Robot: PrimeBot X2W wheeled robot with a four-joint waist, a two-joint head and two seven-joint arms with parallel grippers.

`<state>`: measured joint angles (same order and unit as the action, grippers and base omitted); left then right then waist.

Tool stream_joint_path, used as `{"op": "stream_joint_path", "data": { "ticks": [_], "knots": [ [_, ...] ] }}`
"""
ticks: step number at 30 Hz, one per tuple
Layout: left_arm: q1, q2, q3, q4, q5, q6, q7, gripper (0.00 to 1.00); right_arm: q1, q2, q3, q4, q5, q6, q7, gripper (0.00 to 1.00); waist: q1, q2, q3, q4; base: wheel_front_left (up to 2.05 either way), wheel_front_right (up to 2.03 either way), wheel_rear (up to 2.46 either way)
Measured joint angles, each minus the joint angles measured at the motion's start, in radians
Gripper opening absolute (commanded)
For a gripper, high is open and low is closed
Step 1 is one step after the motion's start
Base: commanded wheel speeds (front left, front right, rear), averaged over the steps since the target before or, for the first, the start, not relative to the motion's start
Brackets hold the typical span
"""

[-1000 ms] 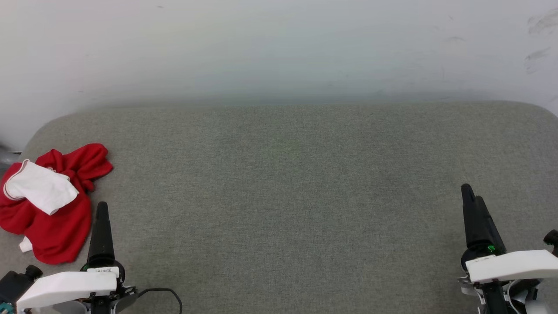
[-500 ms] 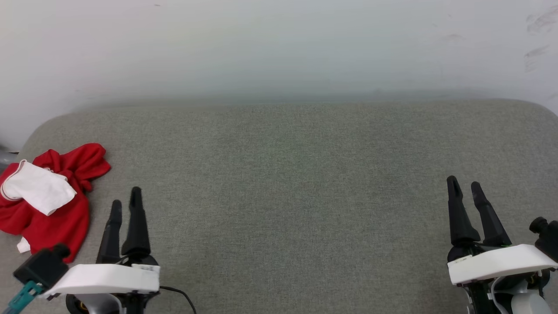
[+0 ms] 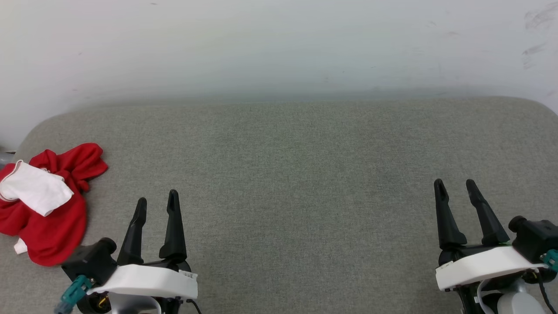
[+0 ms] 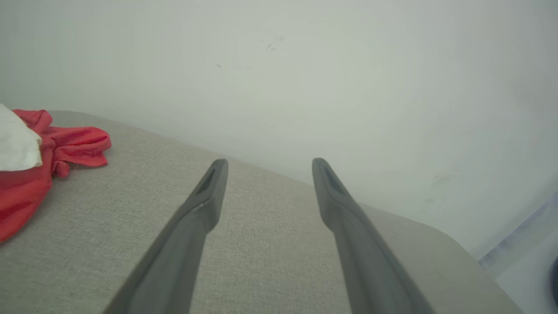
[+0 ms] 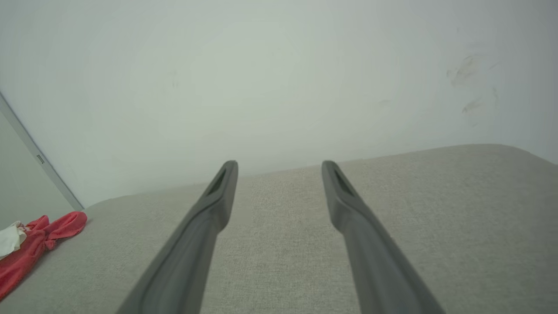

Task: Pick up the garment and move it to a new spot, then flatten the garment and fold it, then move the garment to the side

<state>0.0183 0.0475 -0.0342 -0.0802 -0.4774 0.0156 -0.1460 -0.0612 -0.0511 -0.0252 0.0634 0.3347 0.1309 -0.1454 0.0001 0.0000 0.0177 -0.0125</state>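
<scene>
Head view: is looking forward and down from above onto the grey padded surface (image 3: 305, 174), with the pale wall (image 3: 279, 43) running across the top and the left gripper (image 3: 157, 196) and right gripper (image 3: 454, 182) rising from the bottom.
Left wrist view: is sitting low and close over the surface, facing the wall along its own fingers, horizon tilting.
Right wrist view: is sitting low, facing the wall likewise.
Shared: all three are taking in the surface, the wall and the garment (image 3: 43, 218) at their left edge.
</scene>
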Motion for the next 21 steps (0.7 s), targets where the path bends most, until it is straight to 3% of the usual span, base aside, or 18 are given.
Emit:
{"op": "stream_joint_path", "data": {
  "ticks": [13,21],
  "knots": [
    [0.015,0.035,-0.087,0.029,0.141,0.04,-0.033,1.0,0.0,0.0,0.01,-0.016,-0.177,0.0,-0.031,1.0,0.0,0.0,0.003,-0.002,0.0,0.0,0.0],
    [0.015,0.064,-0.14,0.043,0.23,0.093,-0.051,1.0,0.0,0.0,0.015,-0.024,-0.265,0.0,-0.049,1.0,0.0,0.0,0.004,-0.003,0.0,0.0,0.0]
  ]
}}
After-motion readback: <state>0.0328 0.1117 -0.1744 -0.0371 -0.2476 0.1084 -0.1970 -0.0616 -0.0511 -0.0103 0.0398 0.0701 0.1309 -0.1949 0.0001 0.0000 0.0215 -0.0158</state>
